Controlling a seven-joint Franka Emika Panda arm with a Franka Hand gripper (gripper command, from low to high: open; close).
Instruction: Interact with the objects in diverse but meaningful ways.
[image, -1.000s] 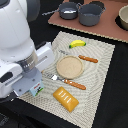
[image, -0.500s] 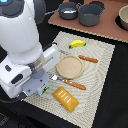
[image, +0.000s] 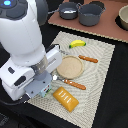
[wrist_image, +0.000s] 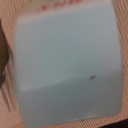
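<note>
From my remote station, I cannot tell how far the fingers are spread: neither picture shows them. In the exterior view the white arm (image: 27, 50) bends low over the striped placemat (image: 102, 65) near its edge on the exterior view's left, and its own bulk hides the fingers and part of what lies beneath them. Part of a pale blue carton with green (image: 45, 93) print peeks out under the wrist.

The wrist view fills that gap in part. The pale blue carton (wrist_image: 67, 65) takes up almost the whole frame, seen very close and blurred, with a small dark speck on its face and faint red print along one edge. It lies on the woven mat (wrist_image: 7, 107). No finger shows in that picture, so I cannot say whether the carton is touched.

The exterior view alone gives the rest of the table. The yellow banana (image: 77, 44) lies at the far part of the mat. A tan round plate (image: 70, 66) sits mid-mat, with an orange-handled knife (image: 88, 59) beside it and an orange-handled fork (image: 70, 83) just in front of it. The yellow-orange slab (image: 66, 98) rests near the mat's near edge. Beyond the mat stand the grey saucepan (image: 69, 10) and a larger grey pot (image: 91, 13).
</note>
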